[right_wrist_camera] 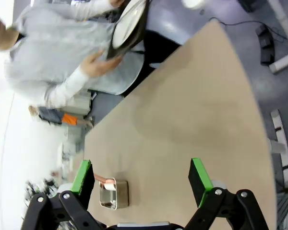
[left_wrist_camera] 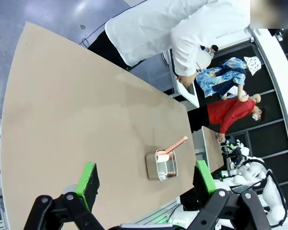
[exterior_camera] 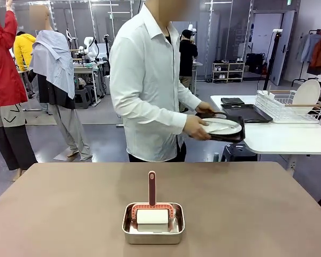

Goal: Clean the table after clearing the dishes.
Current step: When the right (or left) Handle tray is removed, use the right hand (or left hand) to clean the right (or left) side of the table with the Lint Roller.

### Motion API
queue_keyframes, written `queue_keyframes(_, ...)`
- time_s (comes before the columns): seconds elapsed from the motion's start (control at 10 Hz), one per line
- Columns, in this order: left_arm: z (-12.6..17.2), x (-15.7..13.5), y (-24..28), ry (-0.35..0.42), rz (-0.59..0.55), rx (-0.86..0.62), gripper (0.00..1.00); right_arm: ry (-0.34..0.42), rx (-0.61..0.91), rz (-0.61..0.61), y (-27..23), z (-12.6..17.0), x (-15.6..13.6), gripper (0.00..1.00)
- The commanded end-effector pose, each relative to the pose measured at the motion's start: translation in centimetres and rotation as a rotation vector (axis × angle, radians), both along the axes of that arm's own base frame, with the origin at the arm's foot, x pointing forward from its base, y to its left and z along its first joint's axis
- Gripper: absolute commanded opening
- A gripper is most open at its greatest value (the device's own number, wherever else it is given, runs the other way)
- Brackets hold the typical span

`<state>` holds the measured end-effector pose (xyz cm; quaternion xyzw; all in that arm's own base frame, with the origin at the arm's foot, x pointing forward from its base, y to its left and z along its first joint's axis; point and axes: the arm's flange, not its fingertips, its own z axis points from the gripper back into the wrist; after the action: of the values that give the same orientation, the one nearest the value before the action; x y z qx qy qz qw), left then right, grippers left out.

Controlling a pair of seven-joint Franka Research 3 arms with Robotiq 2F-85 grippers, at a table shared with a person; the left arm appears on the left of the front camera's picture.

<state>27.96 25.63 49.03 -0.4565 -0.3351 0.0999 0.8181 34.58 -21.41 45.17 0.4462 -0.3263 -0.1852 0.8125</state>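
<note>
Your left gripper (left_wrist_camera: 146, 178) and right gripper (right_wrist_camera: 140, 178) hang wide open, empty, over the table (exterior_camera: 64, 203). The plate (exterior_camera: 220, 127) and tray (exterior_camera: 238, 137) are off it, in the person's hands (exterior_camera: 196, 127). The roller (exterior_camera: 152, 216) sits in a steel pan (exterior_camera: 153, 234) at the middle of the near edge. It looks light and stiff, so grab its upright handle (exterior_camera: 152, 187).

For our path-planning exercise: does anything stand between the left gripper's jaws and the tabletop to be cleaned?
Just the steel pan with its roller, sitting on the table near the robot's edge, in line with the open left gripper. Nothing else visible lies between. The person holds a plate beyond it.
</note>
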Motion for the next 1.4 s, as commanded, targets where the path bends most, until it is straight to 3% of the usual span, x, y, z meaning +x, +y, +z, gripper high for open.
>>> queue_keyframes(0.0, 0.1, -0.1, 0.1, -0.007, 0.006, -0.001, 1.00, -0.050, -0.149, 0.142, 6.8, 5.4, 4.5, 1.00)
queue_keyframes(0.3, 0.1, -0.1, 0.1, -0.007, 0.006, -0.001, 1.00, -0.129, -0.449, 0.472, 21.8, 12.2, 10.7, 1.00)
queue_keyframes(0.5, 0.1, -0.1, 0.1, -0.007, 0.006, -0.001, 1.00, -0.147, -0.585, 0.639, 30.3, 13.2, 12.3, 1.00)
queue_keyframes(0.7, 0.1, -0.1, 0.1, -0.007, 0.006, -0.001, 1.00, -0.138, -0.681, 0.764, 36.5, 12.2, 13.0, 1.00)
queue_keyframes(1.0, 0.1, -0.1, 0.1, -0.007, 0.006, -0.001, 1.00, -0.144, -0.754, 0.874, 41.0, 10.1, 12.0, 1.00)
queue_keyframes(1.3, 0.1, -0.1, 0.1, -0.007, 0.006, -0.001, 1.00, -0.141, -0.713, 0.853, 39.7, 10.1, 12.4, 1.00)
